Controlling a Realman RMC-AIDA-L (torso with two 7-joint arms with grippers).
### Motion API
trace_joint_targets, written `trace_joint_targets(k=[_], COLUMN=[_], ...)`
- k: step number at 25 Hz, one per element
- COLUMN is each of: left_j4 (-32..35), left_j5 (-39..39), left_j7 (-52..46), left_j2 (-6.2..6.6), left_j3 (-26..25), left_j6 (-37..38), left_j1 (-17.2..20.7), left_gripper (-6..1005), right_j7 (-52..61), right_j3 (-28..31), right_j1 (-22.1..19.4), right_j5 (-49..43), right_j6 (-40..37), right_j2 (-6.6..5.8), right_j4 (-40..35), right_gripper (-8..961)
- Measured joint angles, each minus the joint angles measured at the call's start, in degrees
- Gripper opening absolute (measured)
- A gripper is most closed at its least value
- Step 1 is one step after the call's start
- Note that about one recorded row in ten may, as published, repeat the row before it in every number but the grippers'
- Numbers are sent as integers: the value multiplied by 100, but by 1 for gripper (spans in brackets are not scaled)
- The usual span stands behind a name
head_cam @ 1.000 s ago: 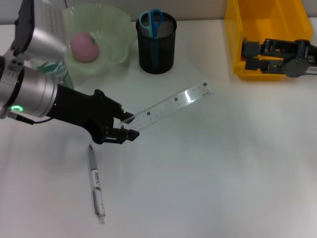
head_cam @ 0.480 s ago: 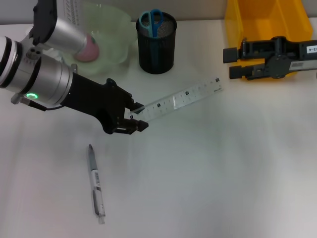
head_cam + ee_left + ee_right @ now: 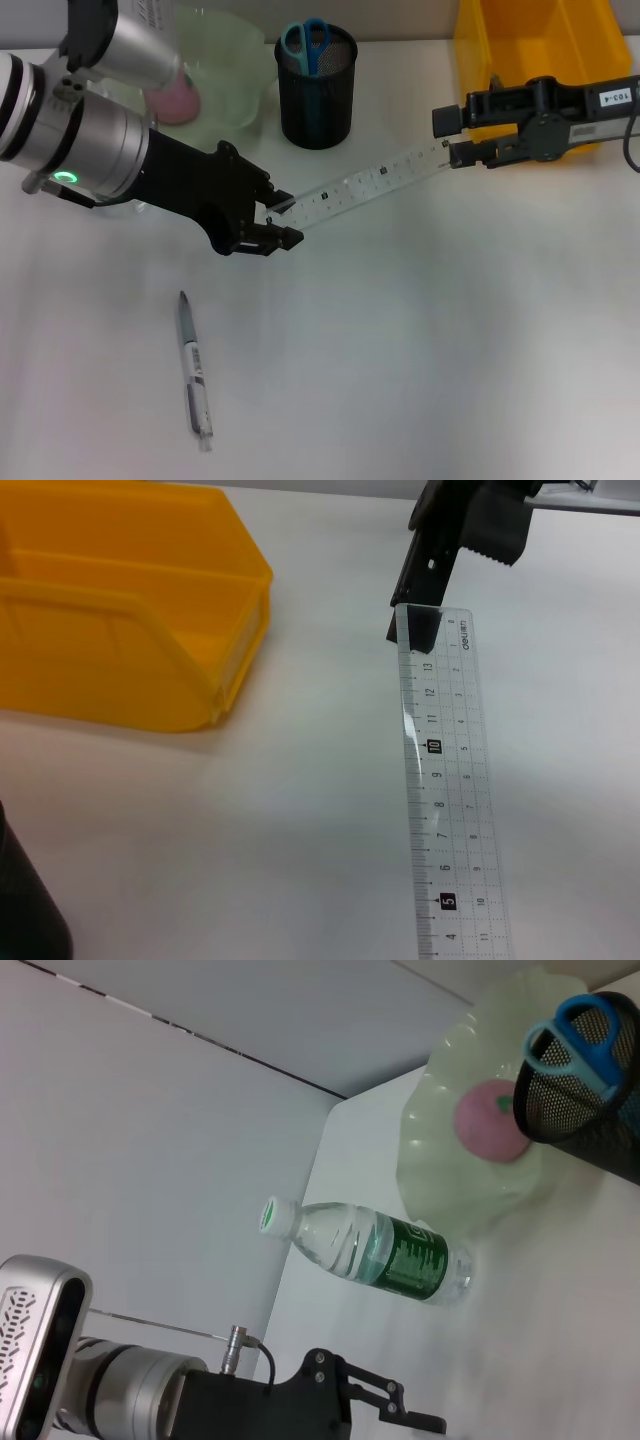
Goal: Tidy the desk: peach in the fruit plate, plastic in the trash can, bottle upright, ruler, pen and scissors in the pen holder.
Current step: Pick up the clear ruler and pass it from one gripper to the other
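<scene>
Left tool point(image 3: 275, 226) clamped on one end of the clear ruler point(image 3: 365, 184), holding it off the white desk point(image 3: 420, 340), angled up toward the right side. Right tool point(image 3: 452, 137) at the ruler's far end, one finger above and one below the tip, jaws parted around it; contact with the tip not clear from head view. Left wrist view: ruler point(image 3: 443, 790) running out to the dark right tool point(image 3: 432, 580), tool tip showing through the clear plastic at the ruler's end.

Scissors point(image 3: 305, 41) with blue handles standing in the black mesh pen holder point(image 3: 316, 88). Pink peach point(image 3: 178, 98) in the pale green fruit plate point(image 3: 235, 70), partly hidden behind the left arm. Pen point(image 3: 194, 372) lying flat on the desk, near side, well apart from both tools. Yellow bin point(image 3: 540, 50) at the far right, behind the right arm.

Right wrist view: water bottle point(image 3: 368, 1253) with green label and green-topped white cap, just beside the fruit plate point(image 3: 470, 1160); upright or lying down not clear from this angle.
</scene>
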Motion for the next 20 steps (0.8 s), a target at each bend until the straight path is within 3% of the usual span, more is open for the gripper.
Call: trace_joint_targets(k=[14, 20], left_j4=[294, 314], left_j5=[51, 51], left_j7=[-163, -167], left_j2=[7, 7], left_j3=[1, 1], left_j6=[183, 196], left_j1=[-13, -13], left_gripper=[384, 384], right_j7=[155, 154], right_j3=[-79, -77], right_j1=[17, 13], right_j5=[-1, -1], right_j6=[20, 42], right_j2=[6, 29], right_j4=[-1, -1], right_gripper=[687, 421])
